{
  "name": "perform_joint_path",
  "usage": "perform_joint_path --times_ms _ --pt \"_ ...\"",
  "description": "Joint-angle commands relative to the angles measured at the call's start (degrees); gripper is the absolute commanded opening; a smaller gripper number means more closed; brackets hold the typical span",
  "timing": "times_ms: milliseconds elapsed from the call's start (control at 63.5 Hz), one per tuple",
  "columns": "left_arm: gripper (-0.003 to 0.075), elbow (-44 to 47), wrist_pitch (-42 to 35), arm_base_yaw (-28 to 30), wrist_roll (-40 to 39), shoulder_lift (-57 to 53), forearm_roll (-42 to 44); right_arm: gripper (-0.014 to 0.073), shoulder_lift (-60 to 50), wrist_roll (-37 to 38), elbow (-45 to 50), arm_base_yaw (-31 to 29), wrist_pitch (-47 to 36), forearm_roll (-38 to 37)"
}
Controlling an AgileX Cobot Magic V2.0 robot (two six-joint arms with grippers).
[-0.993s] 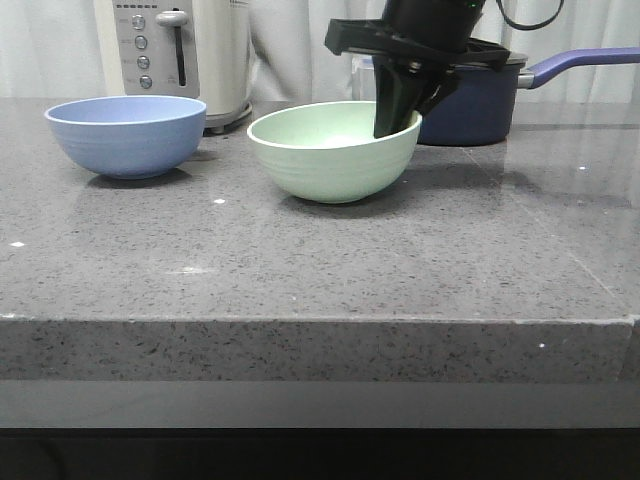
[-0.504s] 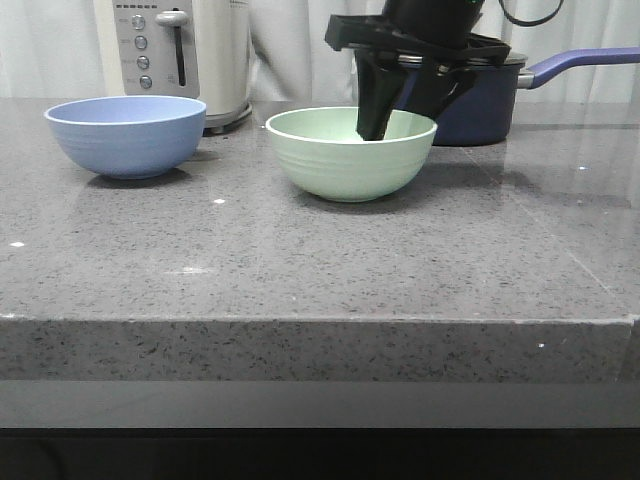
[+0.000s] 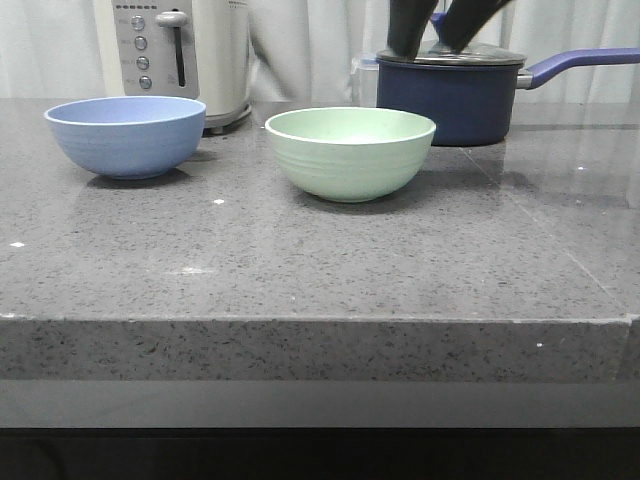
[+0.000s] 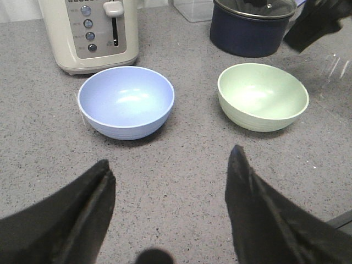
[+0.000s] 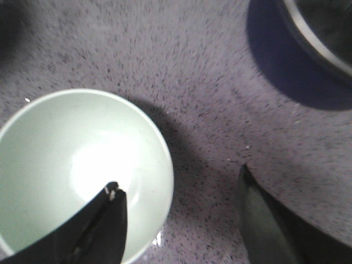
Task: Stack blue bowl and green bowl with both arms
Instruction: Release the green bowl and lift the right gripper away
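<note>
So, left to right. My left gripper (image 4: 170, 181) is hanging back over the counter (image 3: 300, 270) with its jaws spread wide and nothing in them. The blue bowl (image 3: 125, 134) is out ahead of it, a bit toward its left finger, sitting upright right in front of the toaster (image 3: 178, 55). The green bowl (image 3: 350, 152) is ahead toward the other finger, well apart from the blue one.

What changed: a second ago my right gripper (image 5: 179, 192) had a finger down inside the green bowl, tipping it by the rim. Half a second ago the bowl was flat again and nudged over to the right. Now I've let go and pulled up; the jaws are wide apart, empty, with the bowl just below, its rim under one fingertip. The saucepan (image 3: 455, 95) sits just beyond.

My read: green's been repositioned, not stacked. Nothing's nested yet, so the blue bowl probably goes next.
</note>
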Motion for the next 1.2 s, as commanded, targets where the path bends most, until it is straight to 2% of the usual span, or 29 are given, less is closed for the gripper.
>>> perform_joint_path --times_ms 0,268,410,489,678,772,914,1009,1182 --pt "0.0438 -1.5 -4.4 -0.4 0.0 0.4 -0.6 0.045 -7.5 0.1 0.7 -0.2 -3.5 -0.9" --pt "0.0438 -1.5 -4.4 -0.4 0.0 0.4 -0.6 0.045 -19.7 0.1 17.6 -0.3 -15.5 -1.2" --pt "0.0438 -1.5 -4.4 -0.4 0.0 0.4 -0.6 0.0445 -23.0 0.1 25.0 -2.1 -18.4 -1.2" --pt "0.0438 -1.5 -4.4 -0.4 0.0 0.4 -0.6 0.0358 -23.4 0.1 28.3 -4.2 -18.8 -1.1" --pt "0.0438 -1.5 -4.4 -0.4 0.0 0.4 -0.6 0.0024 -23.2 -1.0 35.0 -6.6 -24.4 0.2" --pt "0.0438 -1.5 -4.4 -0.4 0.0 0.4 -0.6 -0.0071 -22.1 -5.5 36.7 -6.5 -26.0 1.2" --pt "0.0438 -1.5 -4.4 -0.4 0.0 0.4 -0.6 -0.0059 -18.8 -15.1 36.7 -6.4 -25.5 8.2" --pt "0.0438 -1.5 -4.4 -0.4 0.0 0.4 -0.6 -0.0059 -16.3 -24.8 36.6 -6.4 -24.7 16.2" --pt "0.0438 -1.5 -4.4 -0.4 0.0 0.4 -0.6 -0.0059 -13.8 -37.4 36.6 -6.4 -23.7 28.2"
